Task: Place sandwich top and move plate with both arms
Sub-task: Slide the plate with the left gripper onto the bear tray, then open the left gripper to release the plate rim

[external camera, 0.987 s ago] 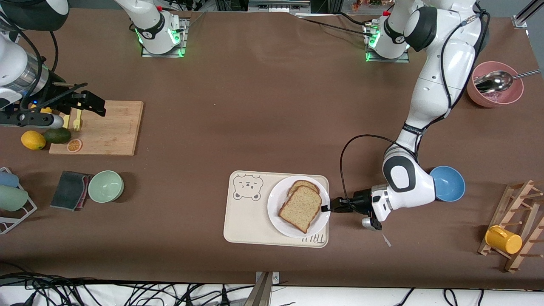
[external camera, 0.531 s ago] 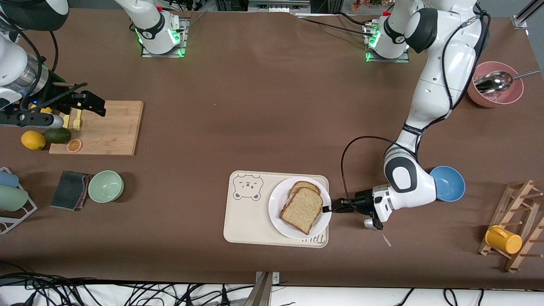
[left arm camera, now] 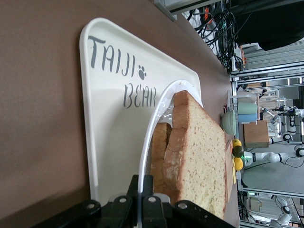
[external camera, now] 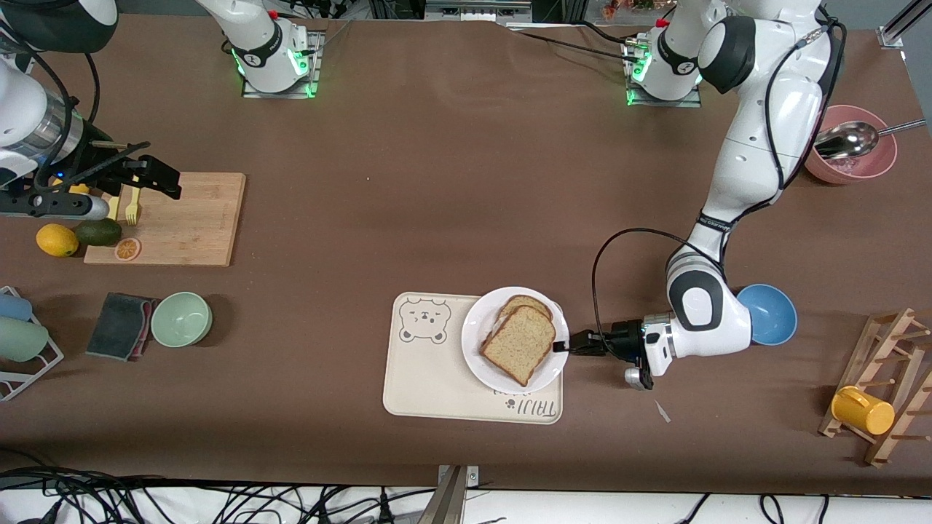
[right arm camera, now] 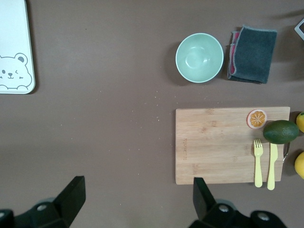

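Note:
The white plate (external camera: 480,371) lies on the beige bear tray (external camera: 422,378). It carries the sandwich top (external camera: 518,343), a speckled slice lying on another slice. My left gripper (external camera: 562,346) is shut on the plate's rim at the side toward the left arm's end. In the left wrist view the rim (left arm camera: 153,118) runs between the two black fingers (left arm camera: 131,187), with the sandwich top (left arm camera: 199,152) close beside them. My right gripper (external camera: 156,177) is open and empty above the wooden cutting board (external camera: 186,218); its fingers (right arm camera: 71,197) stand wide apart.
A blue bowl (external camera: 768,313) sits by the left arm's elbow. A pink bowl with a spoon (external camera: 848,145) and a wooden rack with a yellow cup (external camera: 863,410) stand at that end. The board holds a fork, avocado (external camera: 98,232) and orange slice; a green bowl (external camera: 181,319) and cloth lie nearer.
The left gripper has drawn the plate with the sandwich away from the front camera on the tray, uncovering the tray's lettering. The right arm has not moved.

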`<state>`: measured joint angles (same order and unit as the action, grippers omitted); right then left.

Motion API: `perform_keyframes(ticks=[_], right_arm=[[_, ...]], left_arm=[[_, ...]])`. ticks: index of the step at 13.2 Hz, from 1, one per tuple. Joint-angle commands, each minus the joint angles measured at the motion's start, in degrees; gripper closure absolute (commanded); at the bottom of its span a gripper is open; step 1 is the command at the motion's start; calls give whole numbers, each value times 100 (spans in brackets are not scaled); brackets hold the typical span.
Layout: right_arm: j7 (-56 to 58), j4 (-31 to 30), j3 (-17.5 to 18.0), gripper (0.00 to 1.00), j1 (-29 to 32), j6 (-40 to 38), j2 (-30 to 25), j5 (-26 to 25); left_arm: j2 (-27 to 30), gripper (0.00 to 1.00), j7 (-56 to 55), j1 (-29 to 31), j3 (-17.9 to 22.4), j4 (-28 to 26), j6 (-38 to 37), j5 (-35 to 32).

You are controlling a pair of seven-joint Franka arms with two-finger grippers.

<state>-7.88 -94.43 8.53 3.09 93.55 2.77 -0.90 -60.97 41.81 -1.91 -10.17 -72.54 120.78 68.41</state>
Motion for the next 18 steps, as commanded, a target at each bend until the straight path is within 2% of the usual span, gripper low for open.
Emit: perform_keyframes(ticks=[1, 5, 6, 7, 8, 12, 13, 15, 18], right_arm=[[68, 126, 17, 0, 34, -65, 40, -77], [77, 126, 9, 0, 34, -74, 40, -59], [77, 126, 9, 0, 34, -74, 40, -51], [77, 126, 9, 0, 34, -65, 40, -51], [77, 126, 9, 0, 34, -65, 40, -51], [68, 126, 9, 0, 43, -56, 40, -51], [68, 126, 9, 0, 34, -56, 40, -51], [68, 135, 9, 0, 34, -56, 40, -59], [68, 126, 9, 0, 34, -48, 40, -59]], left_arm=[[67, 100, 247, 67, -55, -181, -151, -91], [67, 100, 354, 85, -55, -217, -151, -91], [76, 80, 345, 85, -55, -217, -151, -91], [76, 31, 354, 94, -55, -217, -151, -82], [76, 0, 371, 94, -55, -217, -151, -91], [339, 0, 284, 129, -38, -208, -160, -108], [444, 0, 249, 173, -38, -208, -194, -282], [734, 0, -267, 234, -38, -190, -299, -983], [1217, 0, -1409, 226, -46, -164, -458, -2573]])
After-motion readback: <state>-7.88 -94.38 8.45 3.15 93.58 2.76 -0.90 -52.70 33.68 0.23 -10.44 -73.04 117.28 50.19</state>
